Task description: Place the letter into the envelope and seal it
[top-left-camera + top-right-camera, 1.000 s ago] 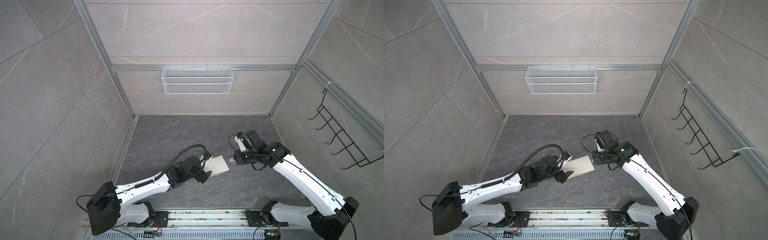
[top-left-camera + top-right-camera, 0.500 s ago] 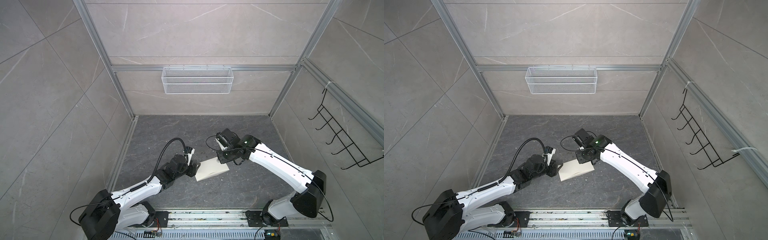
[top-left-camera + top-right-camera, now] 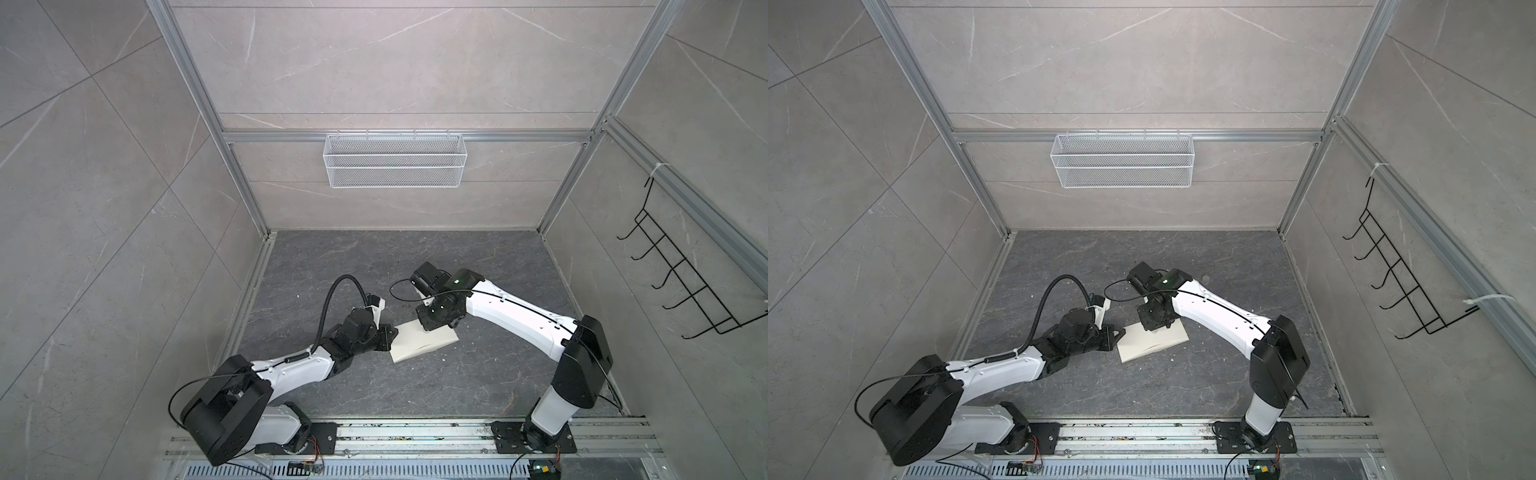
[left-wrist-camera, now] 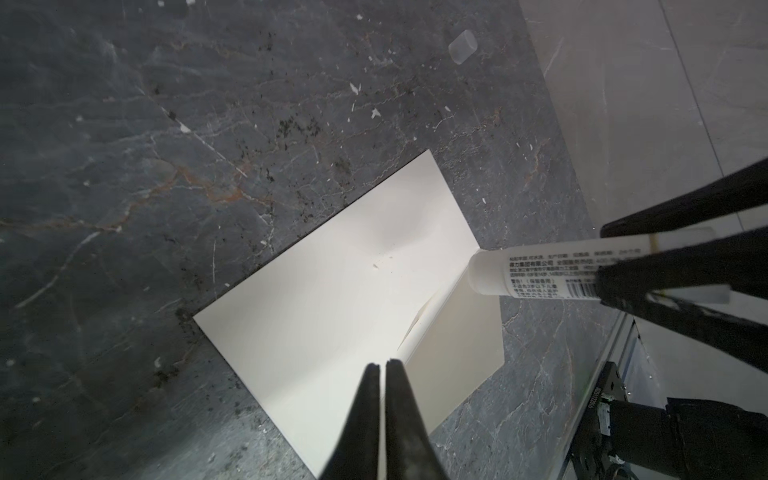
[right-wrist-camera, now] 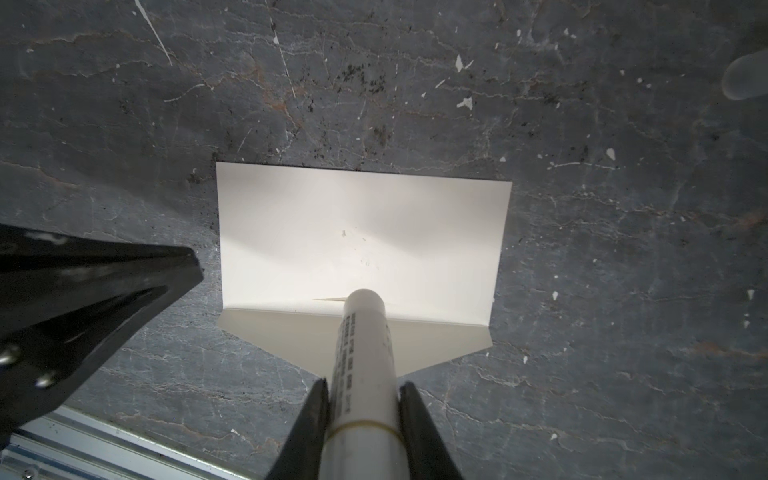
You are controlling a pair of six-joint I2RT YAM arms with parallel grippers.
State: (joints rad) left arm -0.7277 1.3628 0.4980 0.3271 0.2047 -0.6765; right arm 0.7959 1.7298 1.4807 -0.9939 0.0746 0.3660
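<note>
Right claw [image 5: 363,388] clamps glue stick [image 5: 365,332], tip on envelope [image 4: 316,291] flap crease; left claw [image 4: 382,368] closed at envelope edge

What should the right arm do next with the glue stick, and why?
Probably slide the glue stick along the open flap. The right gripper is shut on it, its tip at the fold of the envelope, the flap lies open, and the shut left gripper sits over an edge of the envelope, seemingly steadying it.

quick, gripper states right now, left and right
left gripper: shut, tips over the envelope; whether it pinches it cannot be told
right gripper: shut on the glue stick, tip at the envelope's flap fold
</note>
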